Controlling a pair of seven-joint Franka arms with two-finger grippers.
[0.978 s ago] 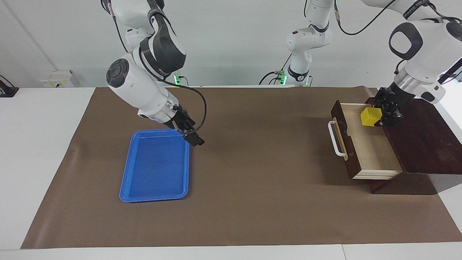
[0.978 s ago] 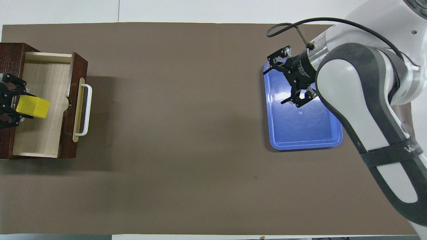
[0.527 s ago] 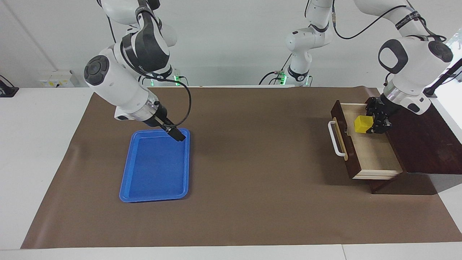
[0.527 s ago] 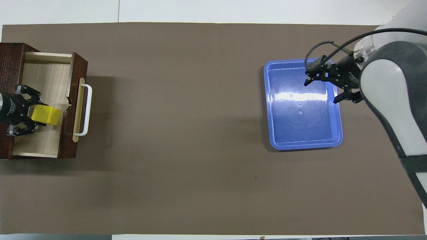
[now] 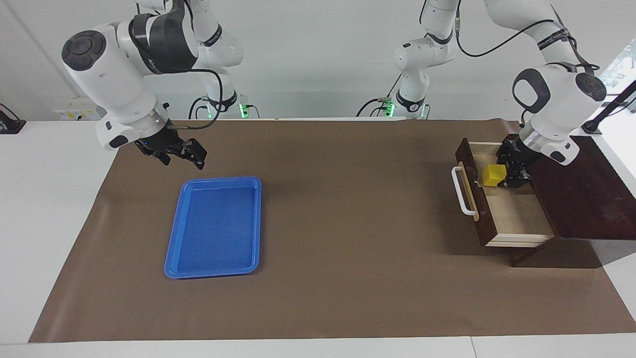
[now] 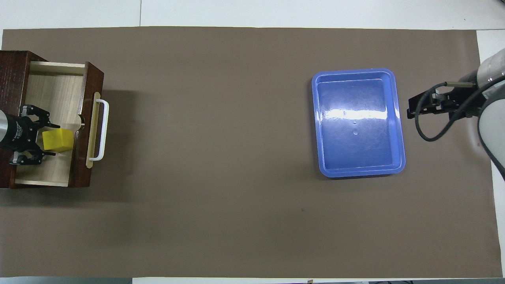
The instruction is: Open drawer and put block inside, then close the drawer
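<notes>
Apparently block (image 5: 494, 175) sits inside open drawer (image 5: 516, 219).

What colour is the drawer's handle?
White, a bar handle mounted on a tan strip on the dark brown drawer front; clearest in the overhead view.

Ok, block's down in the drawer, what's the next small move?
Probably let go of the block and lift the left gripper straight up out of the drawer. The block is low inside the open drawer by its front panel, and the drawer cannot be pushed shut while that gripper is in it.
</notes>
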